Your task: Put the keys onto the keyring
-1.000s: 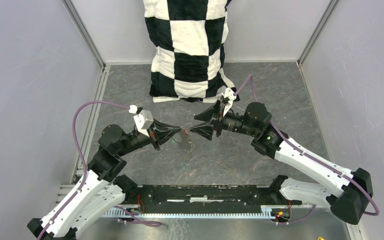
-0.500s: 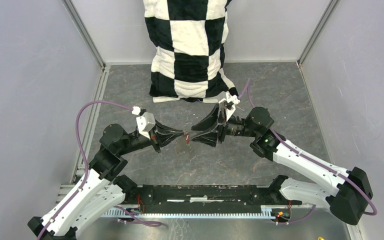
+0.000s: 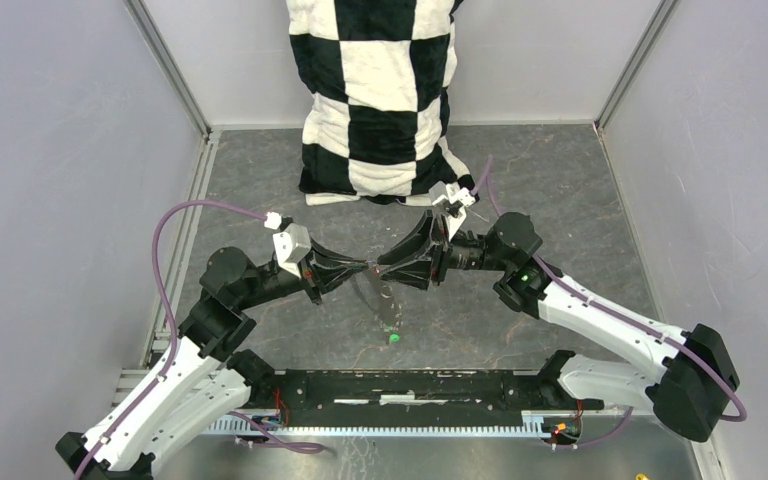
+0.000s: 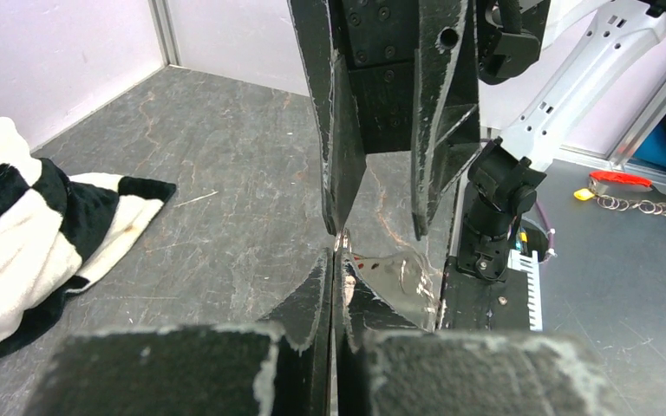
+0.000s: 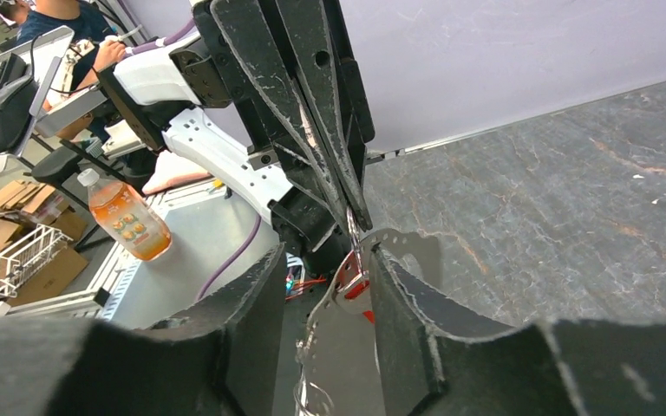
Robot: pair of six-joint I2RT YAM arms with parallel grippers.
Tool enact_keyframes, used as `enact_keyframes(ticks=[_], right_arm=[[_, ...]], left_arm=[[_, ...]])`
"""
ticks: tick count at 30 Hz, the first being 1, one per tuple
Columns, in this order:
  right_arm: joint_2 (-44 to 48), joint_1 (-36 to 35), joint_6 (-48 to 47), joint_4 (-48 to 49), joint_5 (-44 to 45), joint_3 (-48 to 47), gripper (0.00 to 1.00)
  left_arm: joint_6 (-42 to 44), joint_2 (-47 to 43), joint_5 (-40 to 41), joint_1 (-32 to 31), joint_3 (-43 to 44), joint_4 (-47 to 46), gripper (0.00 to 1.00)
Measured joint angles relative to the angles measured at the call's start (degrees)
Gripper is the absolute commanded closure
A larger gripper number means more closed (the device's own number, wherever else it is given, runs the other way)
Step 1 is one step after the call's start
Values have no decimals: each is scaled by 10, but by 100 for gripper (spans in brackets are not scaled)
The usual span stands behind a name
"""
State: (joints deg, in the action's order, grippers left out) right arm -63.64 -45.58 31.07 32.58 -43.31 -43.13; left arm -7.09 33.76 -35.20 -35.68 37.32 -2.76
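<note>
I see my left gripper [image 4: 333, 264] pressed together on the keyring [image 3: 381, 298], which dangles beneath it. The right gripper [image 5: 329, 260] stands spread around the red key [image 5: 355, 286] (the green key [image 3: 393, 338] shows at the loop's low end).

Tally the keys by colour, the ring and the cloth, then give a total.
Green key: 1
Red key: 1
Keyring: 1
Checked cloth: 1
Total: 4

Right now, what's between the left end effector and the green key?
The keyring hangs between left end effector and green key, shown in the top view.
</note>
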Motion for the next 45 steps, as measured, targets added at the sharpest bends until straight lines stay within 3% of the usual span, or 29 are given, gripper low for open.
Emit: enact_keyframes(ticks=[7,14,23,45], right_arm=[[-5,0,7,5,-5,0,79],[-5,0,6,4,-7,1,94],[-5,0,6,-1,-6,8,100],[-20,0,9,-1,-6,25,100]], left_arm=[[0,0,0,0,0,-5,98],[0,0,-1,0,0,-8,98],[0,3,-6,0,0,-8,98],[-6,14,-7,0,1,-21,98]])
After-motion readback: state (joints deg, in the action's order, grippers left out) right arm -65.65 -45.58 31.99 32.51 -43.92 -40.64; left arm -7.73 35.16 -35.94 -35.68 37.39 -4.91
